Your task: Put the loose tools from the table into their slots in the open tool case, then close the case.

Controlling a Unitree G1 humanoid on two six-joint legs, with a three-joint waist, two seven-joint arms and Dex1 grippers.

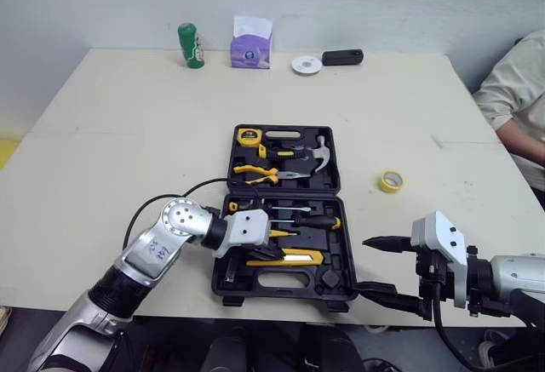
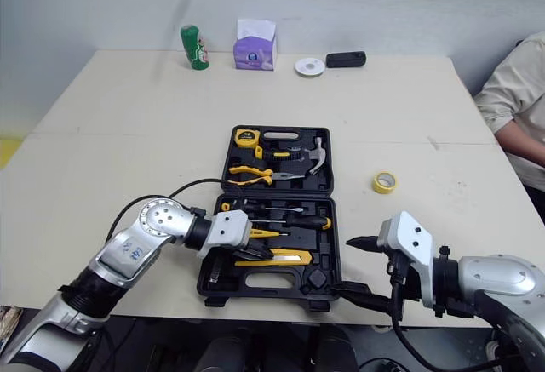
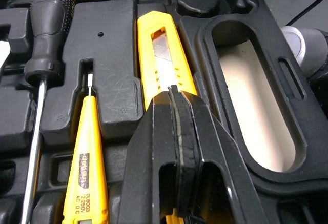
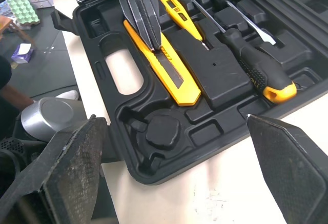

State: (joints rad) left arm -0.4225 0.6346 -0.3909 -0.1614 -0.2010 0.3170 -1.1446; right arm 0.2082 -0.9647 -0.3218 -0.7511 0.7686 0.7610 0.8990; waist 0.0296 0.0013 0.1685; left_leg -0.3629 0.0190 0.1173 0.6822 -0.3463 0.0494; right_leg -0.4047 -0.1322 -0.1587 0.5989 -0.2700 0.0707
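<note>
The open black tool case (image 1: 285, 287) lies in the middle of the table. Its far half holds a tape measure (image 1: 248, 136), pliers (image 1: 255, 170) and a hammer (image 1: 319, 152). In the near half lie a black-handled screwdriver (image 1: 319, 220), a yellow tester screwdriver (image 3: 87, 172) and a yellow utility knife (image 3: 164, 55). My left gripper (image 1: 264, 253) is shut, its tip resting on top of the knife (image 4: 171, 75). My right gripper (image 1: 366, 266) stands open just off the case's near right corner, holding nothing. A yellow tape roll (image 1: 391, 181) lies loose on the table right of the case.
Along the far edge stand a green can (image 1: 191, 46), a purple tissue pack (image 1: 251, 47), a white disc (image 1: 306, 65) and a black device (image 1: 342, 57). A person (image 1: 515, 91) sits at the right edge. The case's near edge is close to the table's front edge.
</note>
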